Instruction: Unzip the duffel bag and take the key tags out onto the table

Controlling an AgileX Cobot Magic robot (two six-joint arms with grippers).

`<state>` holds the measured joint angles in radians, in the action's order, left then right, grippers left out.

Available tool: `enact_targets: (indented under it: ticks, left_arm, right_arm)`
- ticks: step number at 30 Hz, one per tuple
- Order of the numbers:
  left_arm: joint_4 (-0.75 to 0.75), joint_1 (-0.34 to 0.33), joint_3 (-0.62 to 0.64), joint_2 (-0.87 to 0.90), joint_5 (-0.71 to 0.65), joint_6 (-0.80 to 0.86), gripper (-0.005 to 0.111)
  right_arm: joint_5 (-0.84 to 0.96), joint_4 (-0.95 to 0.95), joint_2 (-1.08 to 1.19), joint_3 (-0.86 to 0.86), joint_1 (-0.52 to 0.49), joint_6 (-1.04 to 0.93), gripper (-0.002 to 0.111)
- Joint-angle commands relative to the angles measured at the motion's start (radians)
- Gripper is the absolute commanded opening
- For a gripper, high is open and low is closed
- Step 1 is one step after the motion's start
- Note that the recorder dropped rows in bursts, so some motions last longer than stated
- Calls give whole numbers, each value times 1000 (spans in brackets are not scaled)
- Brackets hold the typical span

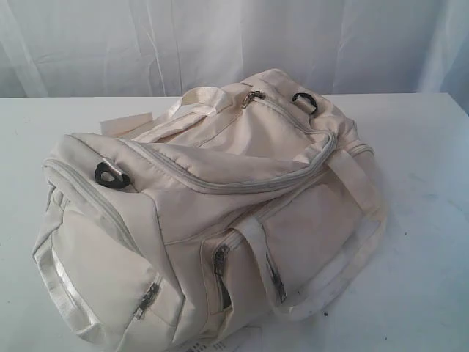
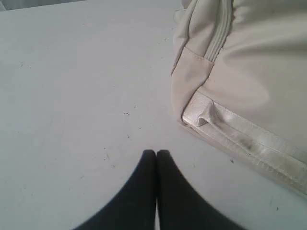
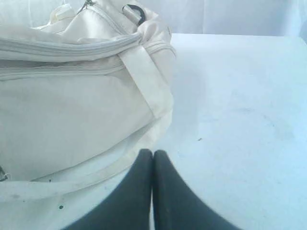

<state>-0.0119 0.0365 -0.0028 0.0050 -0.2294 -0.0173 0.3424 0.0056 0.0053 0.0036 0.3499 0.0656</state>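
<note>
Cream duffel bag lying on white table, main zip closed end to end. No key tags in sight, presumably inside. Left gripper and right gripper both pinched together, empty, close by bag. Step: pre-unzip. Next: part jaws, catch zip pull, brace bag.

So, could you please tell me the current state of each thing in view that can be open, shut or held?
duffel bag: lying on the table, held by neither hand.
main zip: closed along its visible length.
front pocket zips: closed.
left hand: shut, empty, clear of the bag.
right hand: shut, empty, close by the bag's side.
key tags: not in view.
</note>
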Motion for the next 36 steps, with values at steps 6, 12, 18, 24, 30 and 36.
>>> enact_targets:
  ticks: [6,12,18,24,30,36]
  left_arm:
    - [5,-2,3,-5,4,-1,0]
    - [5,-2,3,-5,18,-2,0]
    - [5,-2,3,-5,166,0,0]
    - [5,-2,3,-5,413,0,0]
    - [5,-2,3,-5,647,0,0]
    - [5,-2,3,-5,684,0,0]
  right_arm:
    - [-3,2,-5,-4,-1,0,0]
    - [-53,2,-5,-4,-1,0,0]
    - [-173,2,-5,-4,-1,0,0]
    - [-317,2,-5,-4,-1,0,0]
    - [-478,2,-5,-4,-1,0,0]
    - [-484,2,-5,-4,-1,0,0]
